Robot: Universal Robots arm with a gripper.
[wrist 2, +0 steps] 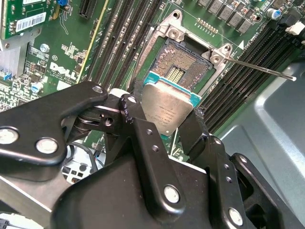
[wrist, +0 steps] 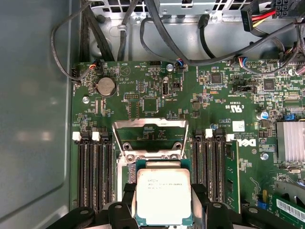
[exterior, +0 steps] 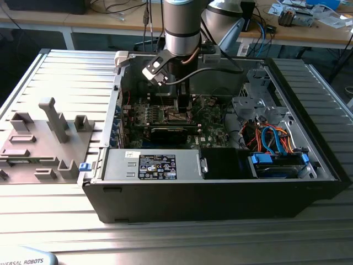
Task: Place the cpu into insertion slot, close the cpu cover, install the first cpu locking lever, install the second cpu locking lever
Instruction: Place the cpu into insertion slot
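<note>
The arm (exterior: 182, 25) hangs straight down from above, wrist (exterior: 175, 55) vertical. Its black gripper (wrist 2: 164, 114) points downward, the two fingers (wrist 2: 143, 129) pinched in on opposite edges of the cpu (wrist 2: 167, 102) and holding it flat between them.

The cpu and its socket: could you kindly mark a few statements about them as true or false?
1. The gripper grips the cpu between its fingers. True.
2. The cpu sits in the insertion slot. False: it is held off the slot, whose contacts lie bare.
3. The cpu cover is closed. False: it stands swung open.
4. Memory slots flank the insertion slot. True.
</note>
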